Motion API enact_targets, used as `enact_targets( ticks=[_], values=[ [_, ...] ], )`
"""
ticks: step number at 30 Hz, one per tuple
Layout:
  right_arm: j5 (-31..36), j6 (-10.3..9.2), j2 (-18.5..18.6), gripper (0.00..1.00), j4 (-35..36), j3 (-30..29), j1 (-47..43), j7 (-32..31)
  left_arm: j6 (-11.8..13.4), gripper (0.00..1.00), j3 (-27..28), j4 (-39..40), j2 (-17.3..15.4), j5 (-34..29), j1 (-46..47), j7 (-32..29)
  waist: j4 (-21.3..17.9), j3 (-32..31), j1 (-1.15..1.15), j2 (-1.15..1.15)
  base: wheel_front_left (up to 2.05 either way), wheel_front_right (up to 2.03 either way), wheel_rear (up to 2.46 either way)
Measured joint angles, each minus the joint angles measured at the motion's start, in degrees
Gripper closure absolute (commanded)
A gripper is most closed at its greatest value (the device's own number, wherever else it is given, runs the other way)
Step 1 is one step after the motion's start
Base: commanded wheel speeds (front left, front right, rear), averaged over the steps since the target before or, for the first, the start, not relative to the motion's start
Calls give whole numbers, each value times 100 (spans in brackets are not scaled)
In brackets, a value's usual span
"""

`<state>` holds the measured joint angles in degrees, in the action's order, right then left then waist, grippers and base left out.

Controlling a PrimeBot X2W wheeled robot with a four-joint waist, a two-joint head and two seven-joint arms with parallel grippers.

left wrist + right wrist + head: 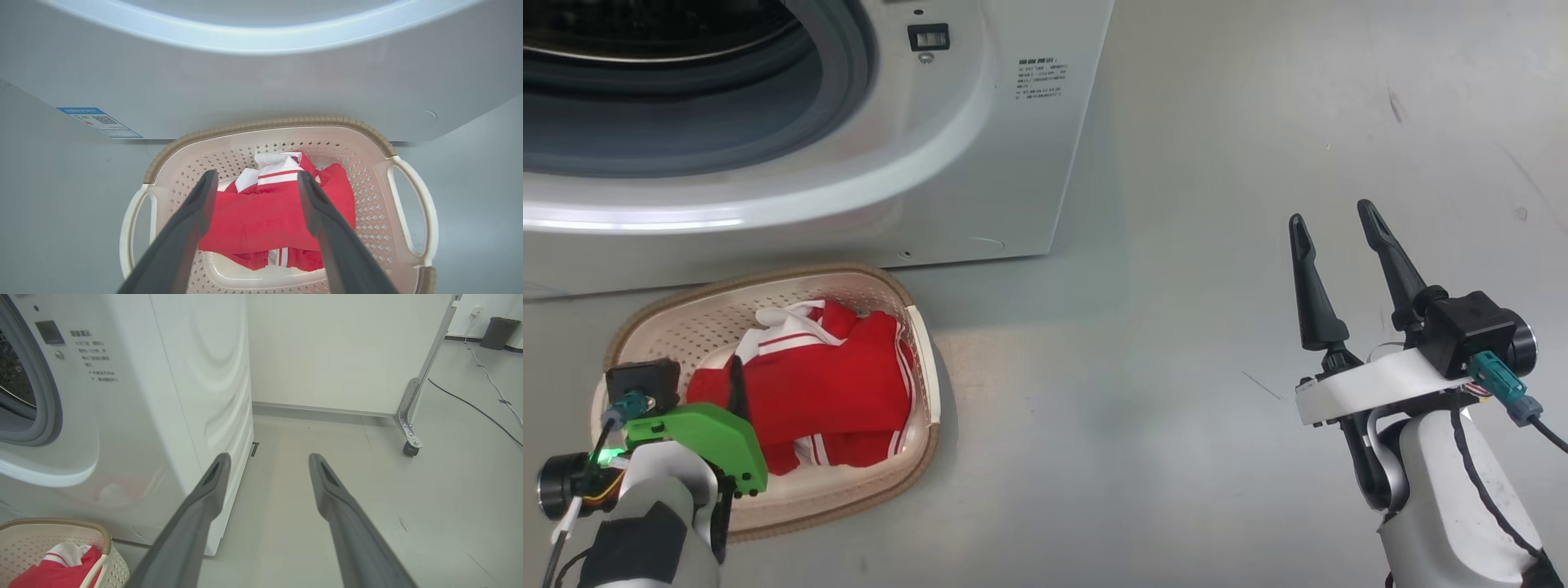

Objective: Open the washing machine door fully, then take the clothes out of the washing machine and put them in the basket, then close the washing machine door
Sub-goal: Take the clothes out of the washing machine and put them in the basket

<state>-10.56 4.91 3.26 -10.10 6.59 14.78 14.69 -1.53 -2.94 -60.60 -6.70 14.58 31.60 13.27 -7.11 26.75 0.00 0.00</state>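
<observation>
Left wrist view: left end effector (256, 174) spread over the clothes (265, 220) in the basket (286, 121); right wrist view: right end effector (269, 456) spread, empty.

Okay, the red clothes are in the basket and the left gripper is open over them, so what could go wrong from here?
1. The left gripper is open with its fingers straddling the clothes. Lifting away could snag the fabric and drag it out of the basket.
2. The basket sits close to the washing machine front, so an arm reaching back toward the machine might nudge it.
</observation>
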Motion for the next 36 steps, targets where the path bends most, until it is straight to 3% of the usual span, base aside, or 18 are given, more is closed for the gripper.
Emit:
enact_targets(
  ticks=[11,21,36],
  values=[
    [-54,9,-7,0,-246,-48,-311,0,-265,0,-91,513,48,-18,-240,102,131,-844,0,0,0,0,0],
    [-162,33,-27,0,-224,-167,-611,0,-380,0,-142,2196,194,-207,-415,101,325,-1563,0,0,0,0,0],
    [-221,52,-47,0,27,-208,-739,0,-389,0,-35,3499,268,-281,-1341,101,594,-2050,0,0,0,0,0]
  ],
)
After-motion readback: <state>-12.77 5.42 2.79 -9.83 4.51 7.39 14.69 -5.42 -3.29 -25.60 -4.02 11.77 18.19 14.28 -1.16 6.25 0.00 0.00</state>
